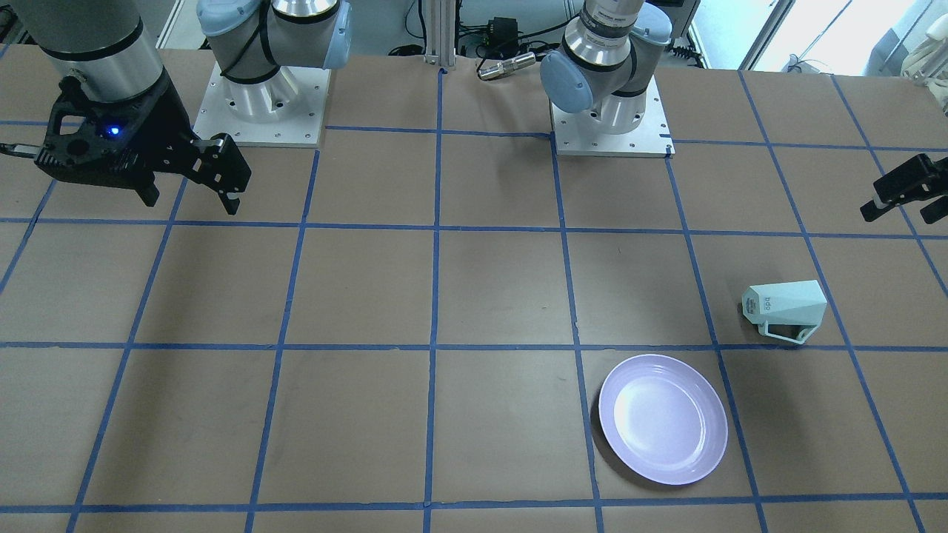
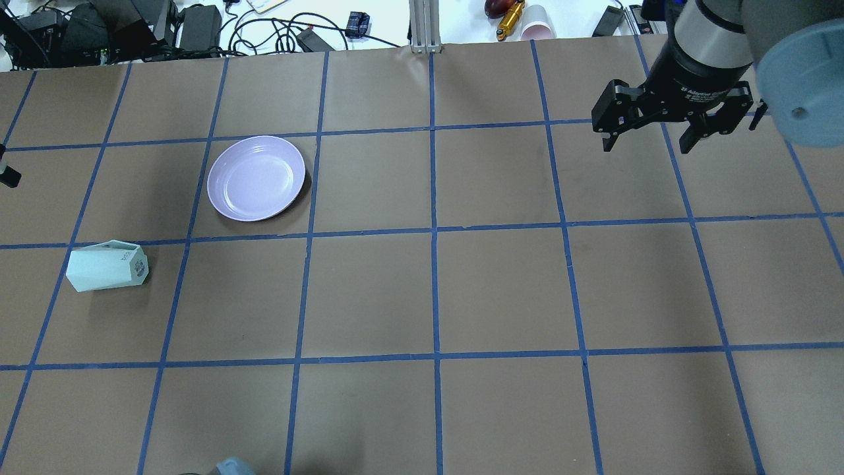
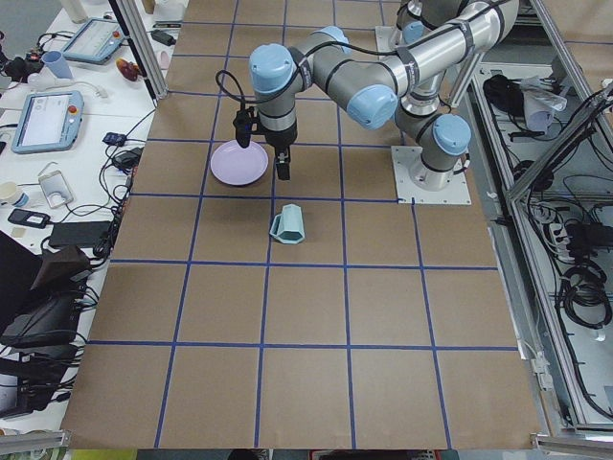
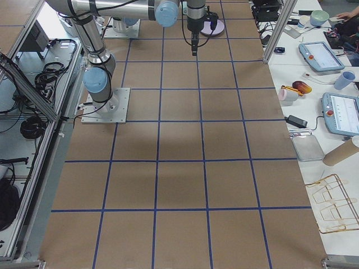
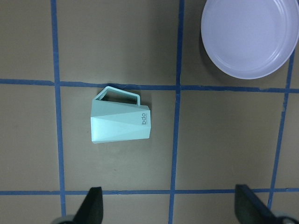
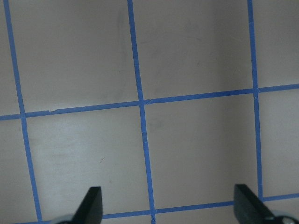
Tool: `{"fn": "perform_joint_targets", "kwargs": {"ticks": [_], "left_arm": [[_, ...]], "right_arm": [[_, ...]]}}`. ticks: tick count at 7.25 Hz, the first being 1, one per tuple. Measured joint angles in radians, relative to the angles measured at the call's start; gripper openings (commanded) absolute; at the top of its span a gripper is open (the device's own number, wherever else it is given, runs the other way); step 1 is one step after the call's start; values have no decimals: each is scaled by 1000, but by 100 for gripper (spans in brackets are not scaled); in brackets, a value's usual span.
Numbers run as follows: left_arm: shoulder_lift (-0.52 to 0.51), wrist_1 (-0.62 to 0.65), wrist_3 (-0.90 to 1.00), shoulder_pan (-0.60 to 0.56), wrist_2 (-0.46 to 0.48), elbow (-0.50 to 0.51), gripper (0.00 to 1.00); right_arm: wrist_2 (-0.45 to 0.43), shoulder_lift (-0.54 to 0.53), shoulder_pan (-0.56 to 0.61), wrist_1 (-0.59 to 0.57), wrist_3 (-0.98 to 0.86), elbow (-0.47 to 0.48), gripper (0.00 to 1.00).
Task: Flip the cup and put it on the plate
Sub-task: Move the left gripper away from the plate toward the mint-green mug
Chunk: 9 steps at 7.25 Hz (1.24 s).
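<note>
The pale mint-green cup (image 1: 785, 309) lies on its side on the brown table, its lettered base toward the table's middle and its handle toward the far edge. It also shows in the overhead view (image 2: 107, 265) and in the left wrist view (image 5: 120, 122). The lavender plate (image 1: 663, 418) sits empty a little beyond it (image 2: 256, 177) (image 5: 250, 35). My left gripper (image 1: 900, 211) (image 5: 170, 210) is open and empty, well above the table, close to the cup. My right gripper (image 2: 649, 142) (image 6: 170, 210) is open and empty, far away over bare table.
Blue tape lines grid the brown table (image 2: 435, 290). Both arm bases (image 1: 259, 104) (image 1: 611, 122) stand at the robot's edge. Cables, adapters and a pink cup (image 2: 539, 30) lie beyond the far edge.
</note>
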Motion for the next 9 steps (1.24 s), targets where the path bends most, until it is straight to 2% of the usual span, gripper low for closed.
{"fn": "perform_joint_targets", "kwargs": {"ticks": [2, 5, 9], "left_arm": [[-49, 45, 88, 53, -25, 2, 100], [-147, 86, 213, 149, -120, 18, 100], [-271, 49, 326, 237, -221, 66, 100]], "right_arm": [[0, 0, 0, 0, 0, 0, 100], [0, -1, 0, 0, 0, 0, 100], [0, -1, 0, 0, 0, 0, 100]]}}
